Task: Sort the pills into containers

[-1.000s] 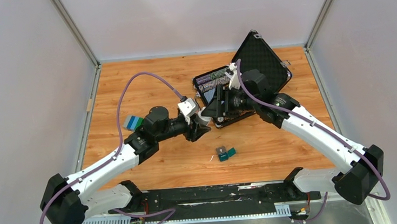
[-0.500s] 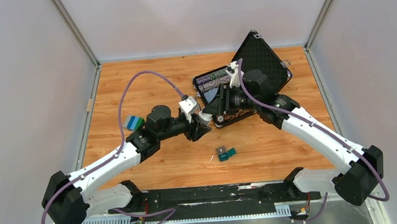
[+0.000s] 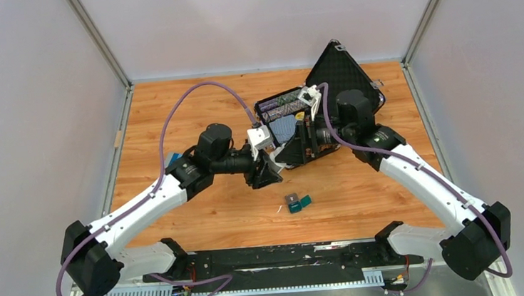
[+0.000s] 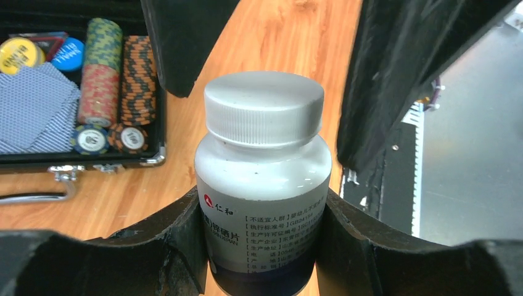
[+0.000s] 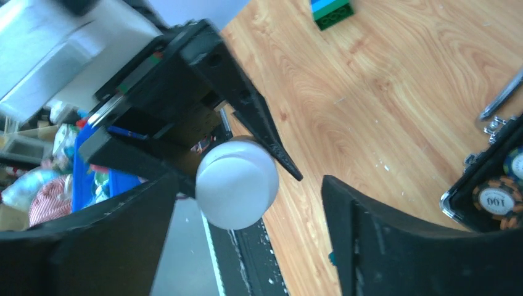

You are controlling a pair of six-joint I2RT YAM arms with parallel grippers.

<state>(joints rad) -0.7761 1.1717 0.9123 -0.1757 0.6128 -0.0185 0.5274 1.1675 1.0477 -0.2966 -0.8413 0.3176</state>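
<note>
My left gripper [image 4: 262, 213] is shut on the body of a white pill bottle [image 4: 262, 191] with a white ribbed cap [image 4: 264, 117], held tilted above the table. My right gripper [image 5: 247, 237] is open, its fingers [image 5: 419, 240] on either side of the cap [image 5: 236, 183], with a wide gap on the right. In the top view the two grippers meet, left [image 3: 267, 170] and right [image 3: 293, 147]. The tiny dark-teal container [image 3: 297, 202] lies open on the table, nearer than both grippers.
An open black chip case [image 3: 339, 77] with chips and cards stands behind the grippers and shows in the left wrist view [image 4: 92, 80]. A green-blue block [image 3: 172, 159] lies by the left arm. A small white bit lies left of the container.
The left arm has turned its gripper a little, with the bottle. The right wrist has drawn back a little to the right and turned.
</note>
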